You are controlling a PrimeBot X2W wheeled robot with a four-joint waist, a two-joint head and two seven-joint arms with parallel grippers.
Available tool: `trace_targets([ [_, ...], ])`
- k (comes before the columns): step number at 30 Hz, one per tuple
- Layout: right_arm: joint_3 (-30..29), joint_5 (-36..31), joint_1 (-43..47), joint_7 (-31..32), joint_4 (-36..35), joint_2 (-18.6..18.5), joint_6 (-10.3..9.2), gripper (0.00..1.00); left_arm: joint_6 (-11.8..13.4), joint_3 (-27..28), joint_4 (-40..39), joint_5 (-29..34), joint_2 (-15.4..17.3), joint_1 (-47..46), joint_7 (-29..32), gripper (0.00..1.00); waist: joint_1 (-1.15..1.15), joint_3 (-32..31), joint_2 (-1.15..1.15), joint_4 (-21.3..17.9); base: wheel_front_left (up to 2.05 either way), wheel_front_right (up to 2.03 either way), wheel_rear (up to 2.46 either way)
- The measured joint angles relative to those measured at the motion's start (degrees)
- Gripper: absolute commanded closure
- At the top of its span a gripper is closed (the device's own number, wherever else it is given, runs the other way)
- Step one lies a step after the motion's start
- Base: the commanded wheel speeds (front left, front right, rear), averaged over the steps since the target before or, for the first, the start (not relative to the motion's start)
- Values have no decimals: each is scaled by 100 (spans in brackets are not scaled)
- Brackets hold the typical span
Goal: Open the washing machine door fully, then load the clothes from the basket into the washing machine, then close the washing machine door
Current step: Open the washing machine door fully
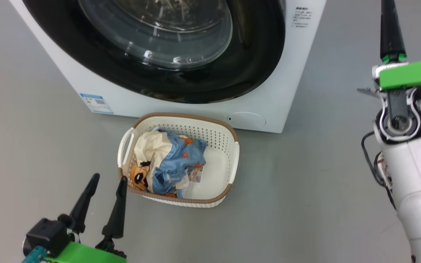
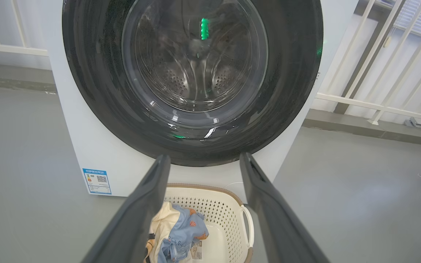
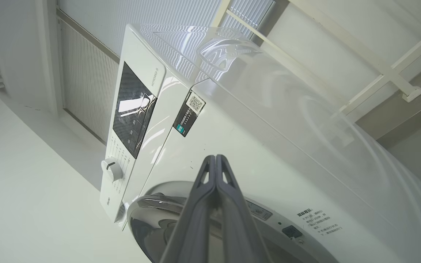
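Head view: glossy black round washer door shut; blue and cream clothes sit in cream perforated plastic basket on grey floor just below. Left claw wide beside basket, right claw pinched shut, empty, near door's upper edge. Risk: shut claw skids off slick rim, no purchase to pull

The white washing machine has its glossy black door shut. Just before it on the floor stands the cream basket. Blue and cream clothes lie heaped in its left half.

The big white front-loading washing machine bears a blue label and a black sticker, both with QR codes; wording unreadable.
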Motion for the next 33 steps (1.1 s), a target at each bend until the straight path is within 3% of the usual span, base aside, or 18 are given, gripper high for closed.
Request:
trace_targets([
  [6,286,864,-583,723,366,-264,0,100,0,-132,-38,-62,29,-211,0,0,0,229,0,142,0,0,0],
  [18,705,1747,-1484,2588,1206,-554,0,100,0,-307,-46,-246,48,-560,-1,0,0,745,0,406,0,0,0],
  [33,722,2016,-2283,3248,1777,-670,0,100,0,-488,-102,-369,80,-820,-1,0,0,1228,0,615,0,0,0],
])
